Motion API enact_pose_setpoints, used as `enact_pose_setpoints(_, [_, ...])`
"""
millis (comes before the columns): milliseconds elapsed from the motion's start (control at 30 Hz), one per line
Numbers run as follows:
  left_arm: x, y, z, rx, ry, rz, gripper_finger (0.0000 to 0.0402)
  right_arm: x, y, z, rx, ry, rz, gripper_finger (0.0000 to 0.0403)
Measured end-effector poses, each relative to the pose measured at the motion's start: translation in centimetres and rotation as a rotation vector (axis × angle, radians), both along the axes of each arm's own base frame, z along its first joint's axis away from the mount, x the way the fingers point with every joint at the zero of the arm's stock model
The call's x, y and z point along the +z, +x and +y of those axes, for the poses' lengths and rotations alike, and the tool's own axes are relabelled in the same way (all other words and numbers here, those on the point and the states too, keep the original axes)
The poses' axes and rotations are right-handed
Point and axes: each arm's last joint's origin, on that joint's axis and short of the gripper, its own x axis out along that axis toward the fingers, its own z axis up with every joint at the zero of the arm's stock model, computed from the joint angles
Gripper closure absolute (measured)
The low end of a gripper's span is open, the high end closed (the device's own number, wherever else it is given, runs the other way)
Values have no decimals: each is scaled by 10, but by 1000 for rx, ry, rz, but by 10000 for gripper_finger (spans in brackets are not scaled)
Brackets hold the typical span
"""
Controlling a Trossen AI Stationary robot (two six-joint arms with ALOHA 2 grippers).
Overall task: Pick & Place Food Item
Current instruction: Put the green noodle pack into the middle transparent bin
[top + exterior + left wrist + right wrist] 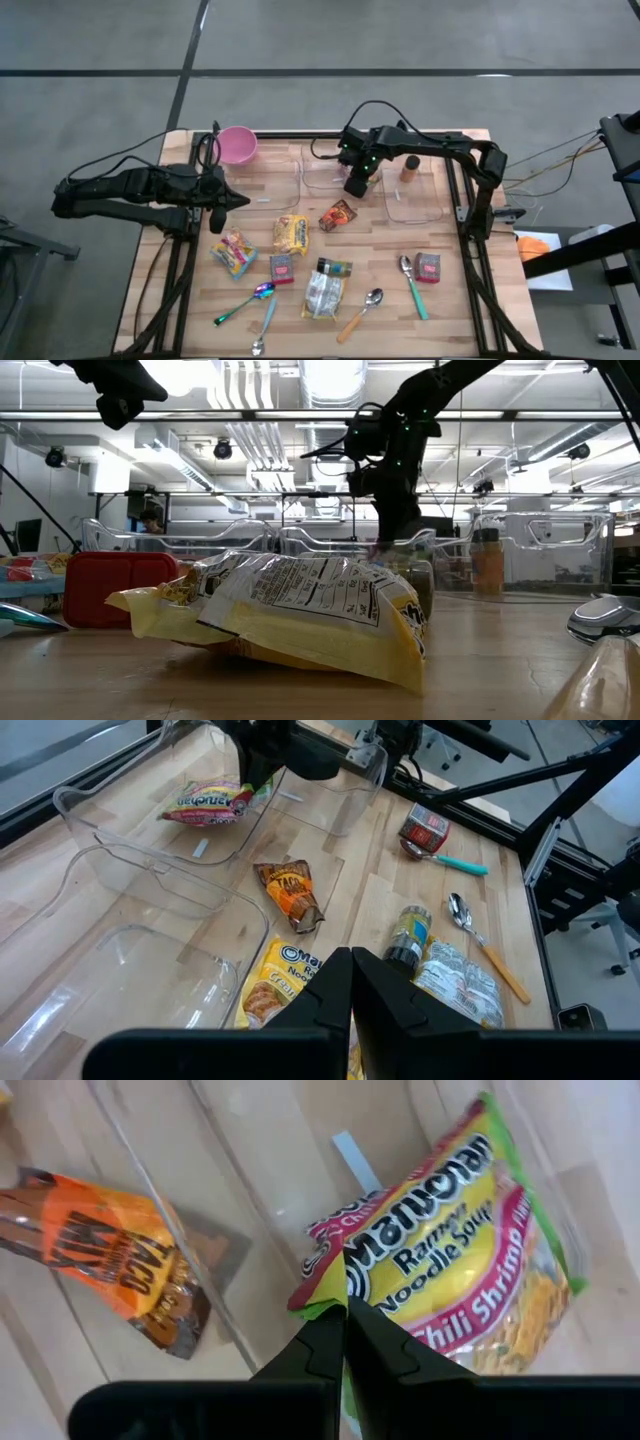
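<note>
A ramen noodle packet (450, 1240), yellow, red and green, hangs in my right gripper (345, 1315), which is shut on it over the middle clear container (328, 172) at the far side of the table. The left wrist view shows the packet (210, 802) inside that container's walls. My left gripper (352, 965) is shut on nothing and waits above the table's left part (240, 200). My right gripper pinches the packet's green-edged end (335, 1292) between its two fingers. They come from above, pointing steeply down. The packet slants away below the fingers, inside the container's walls. Whether its low end touches the container floor, I cannot tell.
Clear containers stand left (275, 188) and right (415, 195) of the middle one; the right one holds a brown bottle (410, 167). An orange taco packet (338, 215), a yellow noodle bag (290, 233), other packets and spoons (412, 285) lie nearer. A pink bowl (237, 145) sits far left.
</note>
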Motion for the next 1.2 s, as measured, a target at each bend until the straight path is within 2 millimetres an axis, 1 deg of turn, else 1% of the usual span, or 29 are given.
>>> enact_pose_setpoints(200, [0, 0, 0, 0, 0, 0, 383, -2, 0, 1, 5, 10, -9, 395])
enact_pose_setpoints(467, [0, 0, 0, 0, 0, 0, 383, -13, -4, 4, 5, 26, 13, 394])
enact_pose_setpoints(667, [0, 0, 0, 0, 0, 0, 383, -14, -2, 7, 27, 16, 6, 394])
enact_pose_setpoints(733, [0, 0, 0, 0, 0, 0, 383, -13, -2, 7, 29, 15, 5, 387])
enact_pose_setpoints(833, [0, 0, 0, 0, 0, 0, 383, -13, -2, 7, 28, 15, 5, 356])
enact_pose_setpoints(1067, [0, 0, 0, 0, 0, 1, 383, -13, -1, 6, -26, -5, 7, 248])
enact_pose_setpoints(1200, [0, 0, 0, -6, -5, 1, 383, -13, -1, 5, -51, -8, 8, 203])
